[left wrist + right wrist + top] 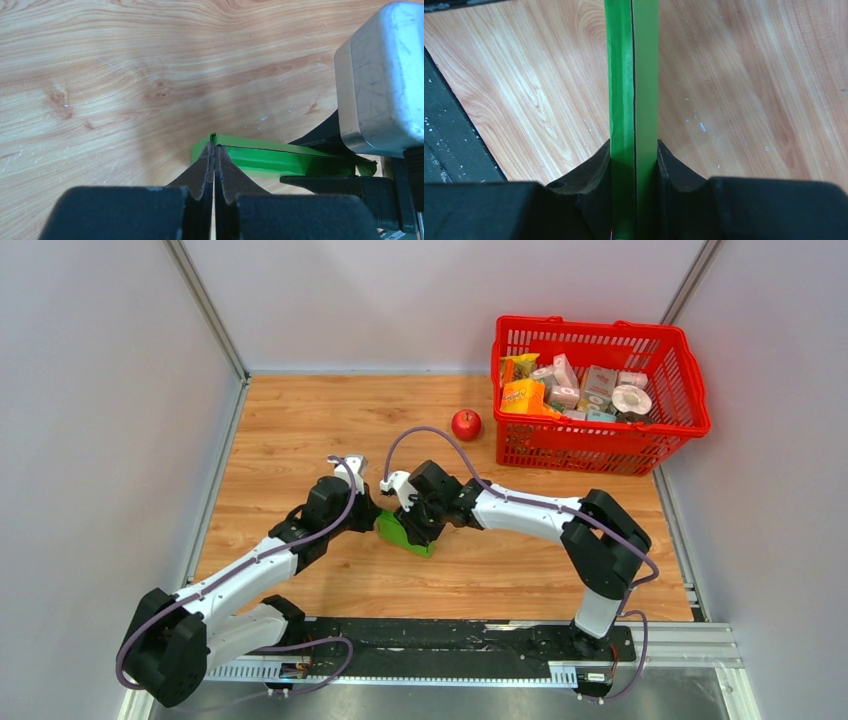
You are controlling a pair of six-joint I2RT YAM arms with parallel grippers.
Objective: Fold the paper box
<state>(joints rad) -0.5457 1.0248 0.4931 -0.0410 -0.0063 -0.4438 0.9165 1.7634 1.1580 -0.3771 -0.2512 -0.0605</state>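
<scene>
Grip shared: your right tool clamps paper box flat; left tool pinches corner at its tips, likely steadying crease.

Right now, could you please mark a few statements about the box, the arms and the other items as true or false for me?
1. The left fingers pinch an edge of the paper box. True.
2. The right fingers hang open above the box. False: they clamp it from both sides.
3. The apple lies in the red basket. False: it sits on the table, left of the basket.
4. The basket holds small packages. True.
5. The box touches the apple. False: they are well apart.
</scene>
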